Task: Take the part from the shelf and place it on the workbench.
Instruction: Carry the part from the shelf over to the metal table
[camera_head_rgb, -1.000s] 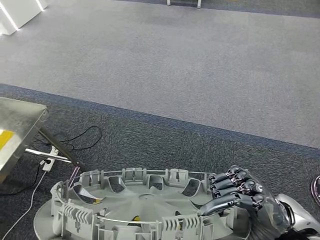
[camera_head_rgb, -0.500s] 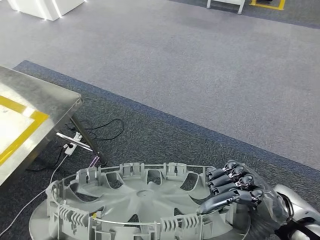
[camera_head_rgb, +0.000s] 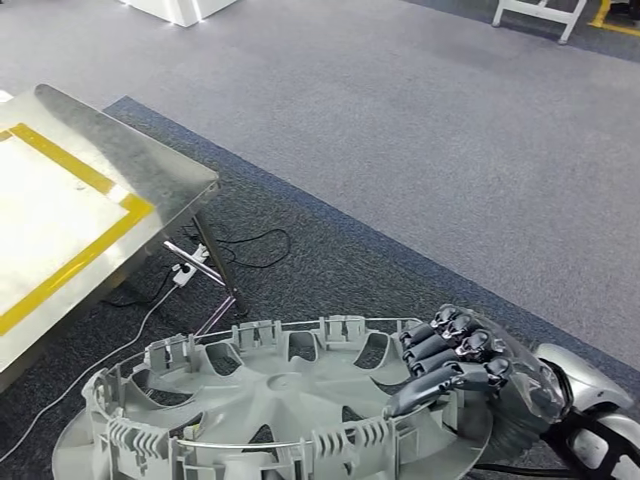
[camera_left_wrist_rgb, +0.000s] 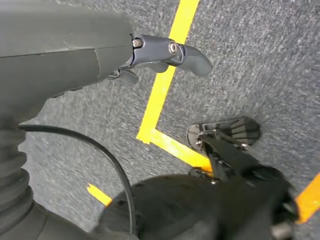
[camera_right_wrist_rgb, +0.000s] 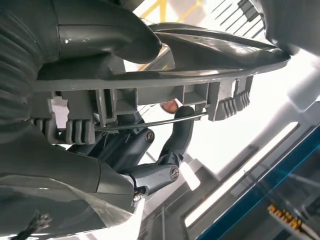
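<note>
The part (camera_head_rgb: 279, 400) is a large grey plastic wheel cover with its ribbed inner side up, low in the head view. My right hand (camera_head_rgb: 475, 375) grips its right rim, dark fingers curled over the edge. The right wrist view shows the rim (camera_right_wrist_rgb: 151, 82) close up, with my fingers (camera_right_wrist_rgb: 181, 135) hooked under it and the thumb on the other side. The workbench (camera_head_rgb: 151, 175) is a metal top with a yellow taped rectangle, at the left and just beyond the part. My left hand (camera_left_wrist_rgb: 166, 52) hangs over the carpet and holds nothing.
Under the workbench corner stand slanted metal legs (camera_head_rgb: 219, 265), with a white power strip (camera_head_rgb: 185, 270) and cables on the dark carpet. A white frame (camera_head_rgb: 540, 12) stands far off at the top right. Yellow tape (camera_left_wrist_rgb: 166, 85) marks the floor below my left hand.
The whole picture has shifted: the camera has turned, and the workbench fills more of the left side. The right hand's hold on the part looks the same.
</note>
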